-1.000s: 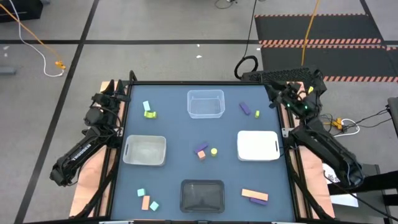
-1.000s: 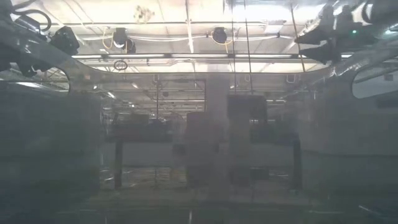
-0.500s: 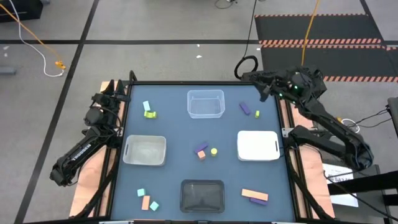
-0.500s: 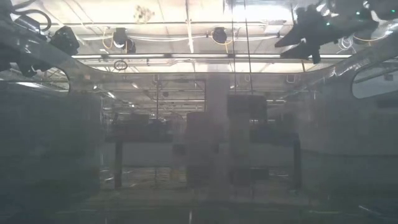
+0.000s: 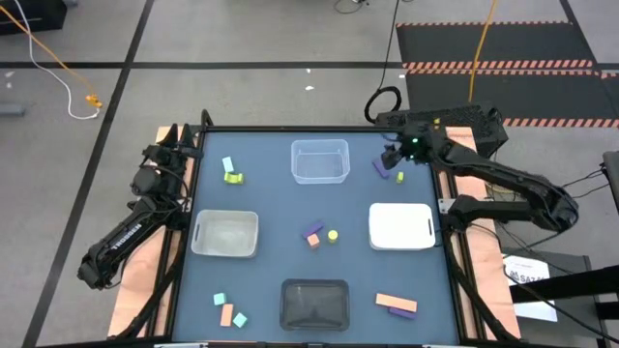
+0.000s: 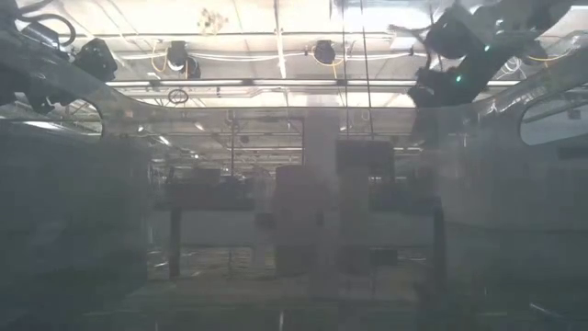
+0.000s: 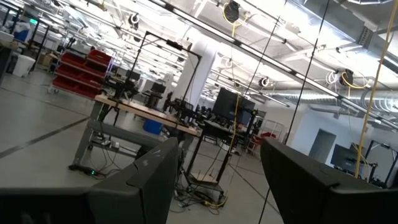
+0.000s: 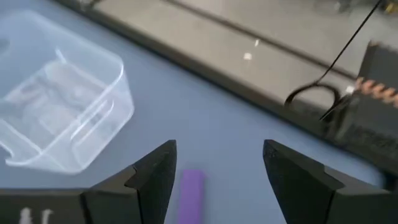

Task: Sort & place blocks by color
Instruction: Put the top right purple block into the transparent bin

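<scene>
The right tool (image 5: 395, 158) hangs with its dark fingers spread wide and empty directly over a smooth purple bar (image 8: 190, 194) lying flat on the matte blue counter (image 5: 271, 203) (a clear ribbed plastic tray (image 8: 59, 115) sits just beside it), apparently lined up to grasp it, while the left tool (image 5: 162, 155) waits open and empty at the counter's far edge.

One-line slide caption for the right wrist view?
Open right gripper poised above a purple bar on the blue table, clear tray beside it.
</scene>
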`<state>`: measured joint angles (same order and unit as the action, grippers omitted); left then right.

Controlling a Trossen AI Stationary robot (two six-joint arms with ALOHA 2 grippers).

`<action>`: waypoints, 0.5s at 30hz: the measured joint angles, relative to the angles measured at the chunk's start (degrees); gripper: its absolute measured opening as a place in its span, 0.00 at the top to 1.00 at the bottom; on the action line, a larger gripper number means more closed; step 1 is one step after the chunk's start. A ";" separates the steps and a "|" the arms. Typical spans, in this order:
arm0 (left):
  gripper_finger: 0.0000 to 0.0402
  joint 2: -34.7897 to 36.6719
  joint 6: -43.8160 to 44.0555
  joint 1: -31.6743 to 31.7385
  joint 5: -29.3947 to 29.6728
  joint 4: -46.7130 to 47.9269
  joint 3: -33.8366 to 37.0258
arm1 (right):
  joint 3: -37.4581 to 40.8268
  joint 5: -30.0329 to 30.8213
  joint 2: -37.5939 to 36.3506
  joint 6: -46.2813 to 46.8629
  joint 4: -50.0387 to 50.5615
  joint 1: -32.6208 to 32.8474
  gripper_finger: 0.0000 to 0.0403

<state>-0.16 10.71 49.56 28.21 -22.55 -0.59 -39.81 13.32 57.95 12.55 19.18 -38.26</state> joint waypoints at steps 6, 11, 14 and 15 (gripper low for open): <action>0.43 0.01 0.00 0.00 0.01 0.00 -0.01 | 0.00 -2.99 8.39 6.13 3.30 1.97 0.43; 0.43 -0.01 0.00 0.00 0.00 0.01 0.00 | 0.00 -7.45 13.98 9.51 4.69 2.01 0.43; 0.43 0.01 0.01 0.00 0.00 0.02 -0.01 | 0.00 -7.41 16.63 9.46 4.40 2.01 0.43; 0.43 0.00 -0.01 0.00 0.00 0.00 -0.01 | 0.00 -7.32 17.36 9.28 4.26 2.01 0.43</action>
<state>-0.16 10.71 49.56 28.21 -22.55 -0.60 -39.81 6.00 75.31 21.83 23.44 -36.25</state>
